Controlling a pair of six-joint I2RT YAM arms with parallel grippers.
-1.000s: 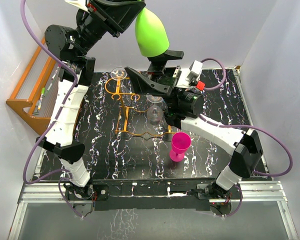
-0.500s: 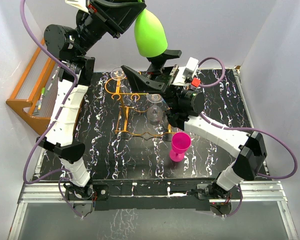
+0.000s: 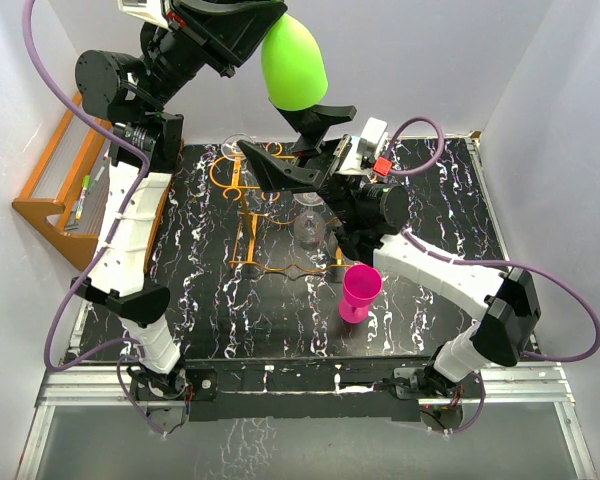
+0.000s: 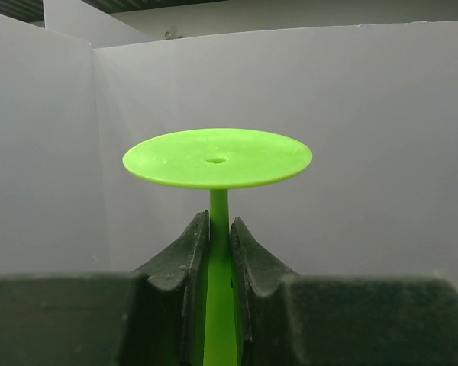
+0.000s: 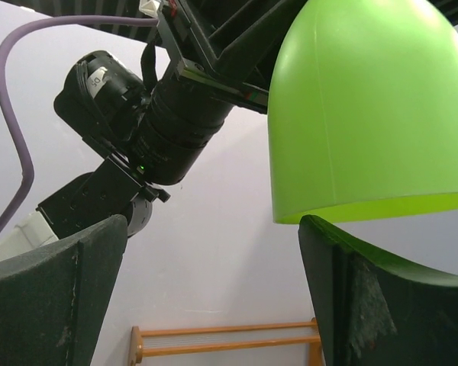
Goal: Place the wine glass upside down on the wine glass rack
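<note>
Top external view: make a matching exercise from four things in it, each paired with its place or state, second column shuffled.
1. green wine glass
2. pink goblet
3. right gripper
4. wooden shelf

A. open, fingers wide apart
B. stands upright on the table
C. beside the table's left edge
D. inverted, stem clamped in the left gripper

Pairs: 1-D, 2-B, 3-A, 4-C

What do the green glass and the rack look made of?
Green glass: probably plastic. It is an opaque, uniform lime with a satin sheen, and there is a small moulding dimple at the centre of its foot.
Rack: thin metal wire by the look, coated or painted orange and bent into slim rails and loops. It is too fine here to judge the finish.
</note>
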